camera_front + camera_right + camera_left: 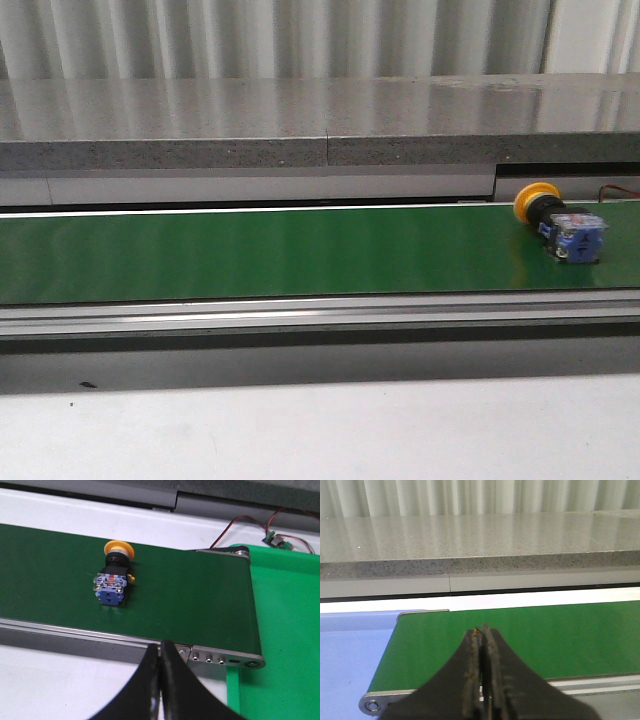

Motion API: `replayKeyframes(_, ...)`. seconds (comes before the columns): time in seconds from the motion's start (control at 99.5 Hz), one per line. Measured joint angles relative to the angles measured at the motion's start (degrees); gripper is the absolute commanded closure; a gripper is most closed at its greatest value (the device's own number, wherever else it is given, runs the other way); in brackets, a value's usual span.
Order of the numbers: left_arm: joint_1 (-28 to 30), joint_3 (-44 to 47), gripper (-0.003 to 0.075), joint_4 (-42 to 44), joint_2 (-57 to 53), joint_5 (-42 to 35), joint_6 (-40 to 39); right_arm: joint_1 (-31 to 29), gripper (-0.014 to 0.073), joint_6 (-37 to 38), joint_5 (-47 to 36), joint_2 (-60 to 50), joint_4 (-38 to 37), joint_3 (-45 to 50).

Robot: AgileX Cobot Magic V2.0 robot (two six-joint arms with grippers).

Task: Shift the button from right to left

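The button (560, 225) lies on its side near the right end of the green belt (260, 252), close to the belt's far edge, its round yellow cap toward the back and its boxy blue base toward the front. In the right wrist view the button (115, 576) sits well in from the belt's rounded end (250, 610), with bare green belt on every side of it. Nothing touches it.

The belt is smooth, slightly glossy and flat, bordered in front by a brushed metal rail (300, 312) and behind by a thin white strip. To the button's left the belt runs long and open across the front view. Behind it rises a speckled grey stone counter (300, 125) with a square edge.

The right pincer (161, 680) is pressed together, its dark fingers meeting in a thin seam, holding nothing, over the near rail and apart from the button. The left pincer (483, 670) is likewise pressed together, hovering over the belt's left end, beside a pale blue surface (350, 655).
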Motion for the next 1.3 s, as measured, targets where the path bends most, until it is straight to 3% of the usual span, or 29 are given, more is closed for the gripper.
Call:
replayKeyframes(0.281,0.0,0.0,0.0741,0.0,0.0,-0.2,0.0,0.0,0.0662,0.0,-1.9,-15.0,-0.6,5.5)
replayKeyframes(0.573,0.0,-0.2,0.0741,0.0,0.0,-7.0,0.0,0.0,0.0662,0.0,-2.1,-18.1,-1.0,5.7)
replayKeyframes(0.774,0.0,-6.7,0.0741,0.1,2.1,3.0,0.0,0.0,0.0662,0.0,-2.1,-18.1,-1.0,5.7)
replayKeyframes(1.125,0.0,-21.9,0.0738,0.1,20.8,20.0,0.0,0.0,0.0662,0.0,-2.1,-18.1,-1.0,5.7)
replayKeyframes(1.216,0.0,-25.3,0.0671,0.1,26.5,23.2,0.0,0.0,0.0662,0.0,-2.1,-18.1,-1.0,5.7)
replayKeyframes(1.296,0.0,-28.4,0.0496,0.1,31.7,26.5,0.0,0.0,0.0662,0.0,-2.1,-18.1,-1.0,5.7)
